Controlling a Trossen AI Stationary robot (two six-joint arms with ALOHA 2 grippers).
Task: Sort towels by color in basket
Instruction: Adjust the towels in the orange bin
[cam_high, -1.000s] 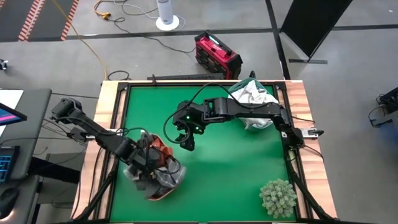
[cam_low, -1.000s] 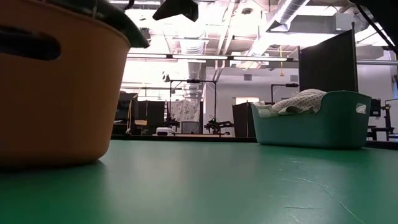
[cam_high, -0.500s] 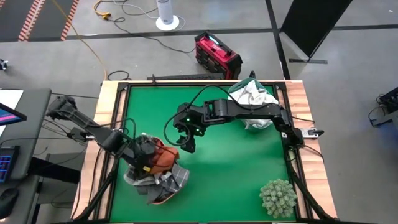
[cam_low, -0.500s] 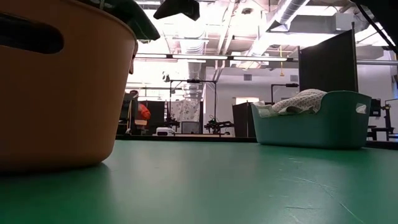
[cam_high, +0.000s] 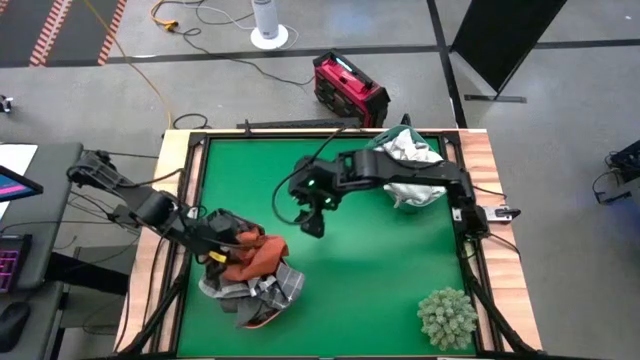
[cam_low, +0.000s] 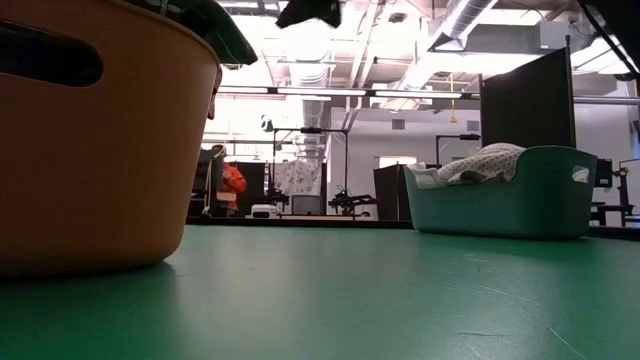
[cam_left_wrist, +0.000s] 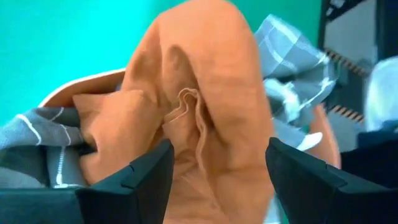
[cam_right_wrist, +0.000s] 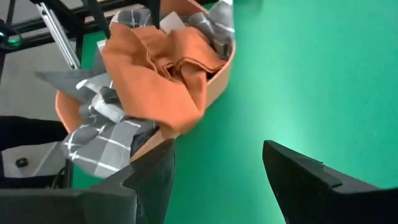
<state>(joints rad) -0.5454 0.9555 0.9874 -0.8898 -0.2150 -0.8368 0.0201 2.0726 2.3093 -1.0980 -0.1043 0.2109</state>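
Jaws on both arms stand apart and grip nothing. The left gripper (cam_high: 222, 243) hangs over the orange basket (cam_high: 262, 316), its two dark fingers (cam_left_wrist: 134, 180) spread on either side of the rust-orange towel (cam_left_wrist: 205, 112), which lies loose on top of the heap. That towel (cam_high: 250, 258) drapes over the basket's rim on the side toward the teal basket (cam_high: 412, 199), with grey checked towels (cam_high: 280, 285) bunched under and beside it. The right gripper (cam_high: 318, 212) hovers above bare green bench (cam_high: 380, 280) between the orange basket and the teal basket, nearer the middle, its fingers (cam_right_wrist: 298, 180) wide and empty. White towels (cam_high: 405, 152) are piled in the teal basket, far across the bench from the orange basket. A spiky pale-green plant ball (cam_high: 447, 318) sits at the bench corner on the teal basket's side.
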